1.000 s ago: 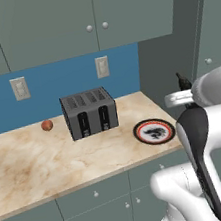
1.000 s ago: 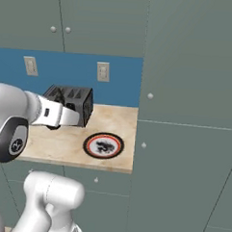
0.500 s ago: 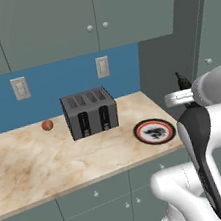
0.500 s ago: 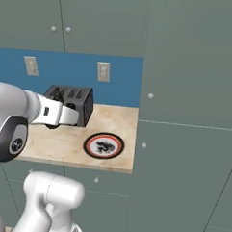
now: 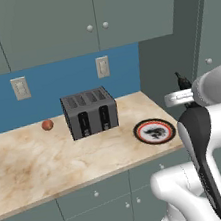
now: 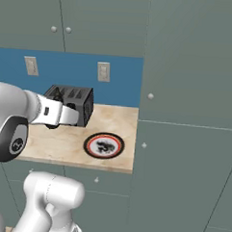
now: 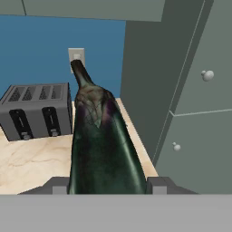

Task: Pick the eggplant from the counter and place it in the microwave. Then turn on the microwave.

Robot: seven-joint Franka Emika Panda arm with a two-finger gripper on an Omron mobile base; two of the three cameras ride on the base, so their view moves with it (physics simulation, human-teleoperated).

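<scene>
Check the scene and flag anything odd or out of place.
Nothing spilled or damaged. The eggplant is off the counter, held between the gripper fingers. A small reddish ball lies loose beside the toaster.

The eggplant (image 7: 103, 145) is long, glossy and dark purple-black, with a greenish cap and a thin stem pointing away from the camera. It is off the desk (image 5: 50, 165), gripped at its thick end between the fingers of the end effector (image 7: 108, 186). The desk is beige, marbled and pale-edged.
</scene>
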